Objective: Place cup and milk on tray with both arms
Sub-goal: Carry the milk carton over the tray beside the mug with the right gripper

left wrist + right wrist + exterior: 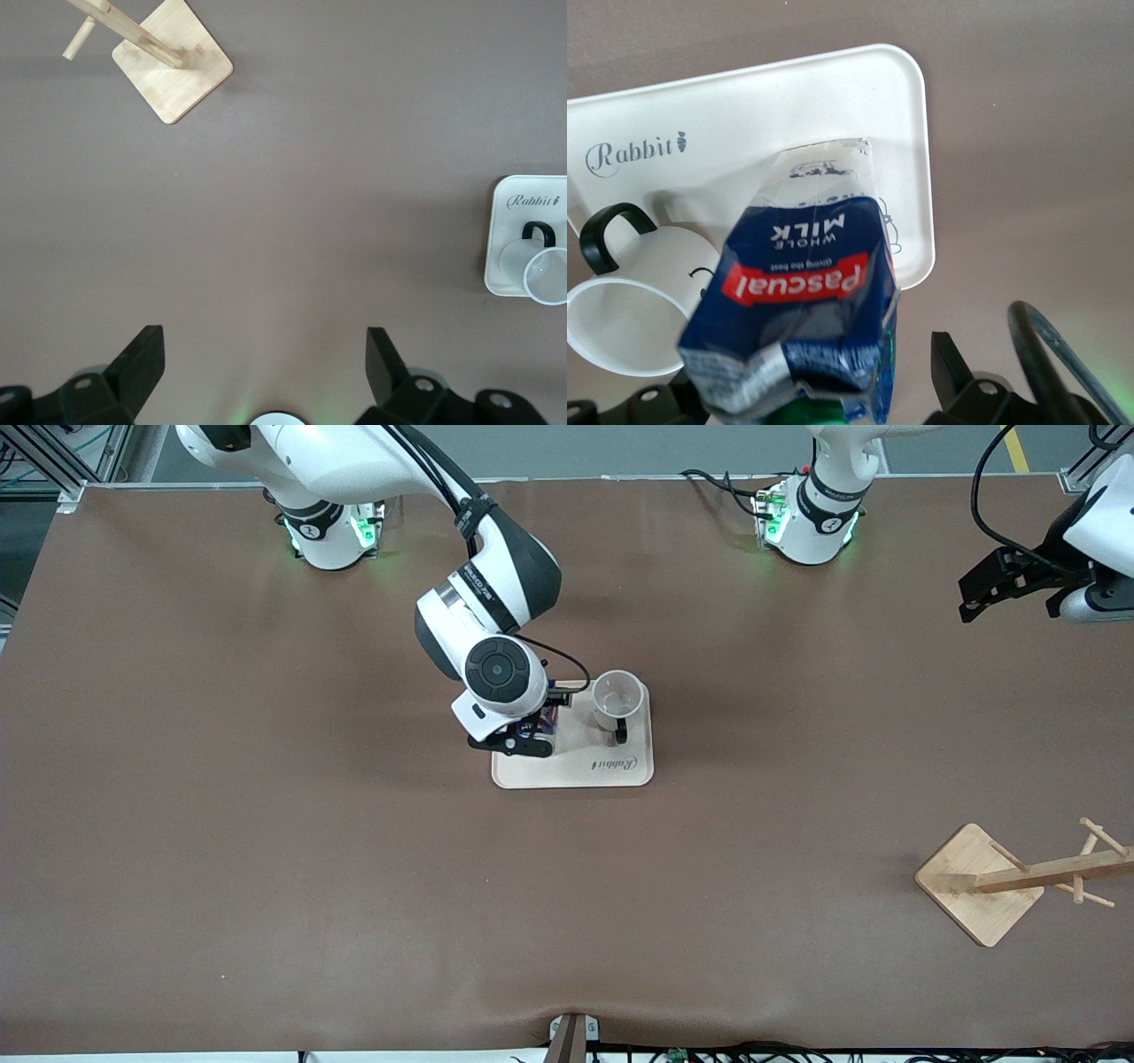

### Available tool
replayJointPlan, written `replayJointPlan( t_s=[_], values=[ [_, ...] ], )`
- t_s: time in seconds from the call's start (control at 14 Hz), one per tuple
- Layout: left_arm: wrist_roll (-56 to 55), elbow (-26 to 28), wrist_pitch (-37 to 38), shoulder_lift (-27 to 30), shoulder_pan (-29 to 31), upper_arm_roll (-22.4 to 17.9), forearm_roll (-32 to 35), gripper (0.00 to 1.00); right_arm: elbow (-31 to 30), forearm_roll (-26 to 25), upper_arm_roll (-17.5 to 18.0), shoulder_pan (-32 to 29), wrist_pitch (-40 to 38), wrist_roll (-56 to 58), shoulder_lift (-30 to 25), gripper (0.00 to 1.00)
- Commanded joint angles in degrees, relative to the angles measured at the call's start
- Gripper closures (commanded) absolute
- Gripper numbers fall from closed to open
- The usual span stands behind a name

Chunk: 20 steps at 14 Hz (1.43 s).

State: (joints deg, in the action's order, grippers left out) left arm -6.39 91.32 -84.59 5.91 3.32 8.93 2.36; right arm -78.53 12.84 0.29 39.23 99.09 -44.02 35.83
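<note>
The tray (611,772) lay near the middle of the tabletop (266,850), a little toward the edge where the arms' bases stood. The cup (617,696) stood upright on the tray, at the end toward the left arm, its black handle turned toward the front camera.

The right claw (524,740) was over the tray's other end, open around the milk (806,301). In the right wrist view the carton's pale bottom pointed down at the tray beside the cup; whether it touched the tray could not be told.

The left claw (1005,584) waited with its fingers (142,359) spread apart, over the tabletop's corner by the left arm's base. A wooden rack (1019,879) stood near the edge at the left arm's end, toward the front corner.
</note>
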Motion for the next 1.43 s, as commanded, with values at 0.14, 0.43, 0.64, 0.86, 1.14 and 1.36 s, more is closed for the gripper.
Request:
replayJointPlan(
  t_s=[0.14,0.43,0.64,0.86,1.14,1.36],
  values=[
    [0.68,0.61,-0.31,1.12,0.37,0.13,-1.22,0.0,1.45,-0.53,-0.64,0.84,-0.22,-0.54,0.73,0.0],
    [0.68,0.61,-0.22,1.21,0.37,0.13,-1.22,0.0,1.71,-0.27,-0.64,0.76,-0.74,-0.28,0.38,0.0],
    [0.68,0.61,-0.22,1.04,0.28,0.13,-1.22,0.0,1.89,-0.09,-0.56,-0.12,-1.01,0.16,-1.37,0.0],
    [0.59,0.61,-0.31,0.95,0.11,0.21,-1.22,0.0,3.63,-0.09,-0.73,-0.3,-3.63,0.25,-1.91,0.0],
    [0.59,0.53,-0.31,0.95,0.02,0.3,-1.31,0.0,10.32,0.08,-0.82,-1.7,-10.05,0.16,-1.91,0.0],
    [0.68,0.61,-0.13,1.12,0.11,1.09,-1.4,0.0,14.71,-0.35,-1.17,-3.89,-16.36,0.25,-1.99,0.0]
  ],
)
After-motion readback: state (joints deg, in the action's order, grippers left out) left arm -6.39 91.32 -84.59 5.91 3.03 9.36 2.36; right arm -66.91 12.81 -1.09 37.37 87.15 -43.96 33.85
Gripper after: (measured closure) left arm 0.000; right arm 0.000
